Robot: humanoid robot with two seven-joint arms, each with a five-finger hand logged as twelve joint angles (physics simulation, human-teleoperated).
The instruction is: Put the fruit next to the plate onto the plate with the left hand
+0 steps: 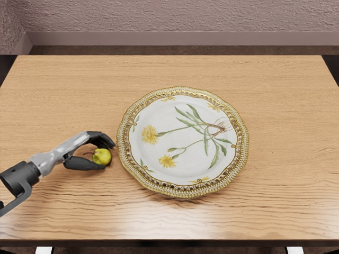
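Fruit (102, 156) sits left of plate (125, 138), L hand (88, 151) curled round it, gripping; grasp step, next needs lift & carry right.

Left robot hand (87, 150) low, fingers seemingly curled
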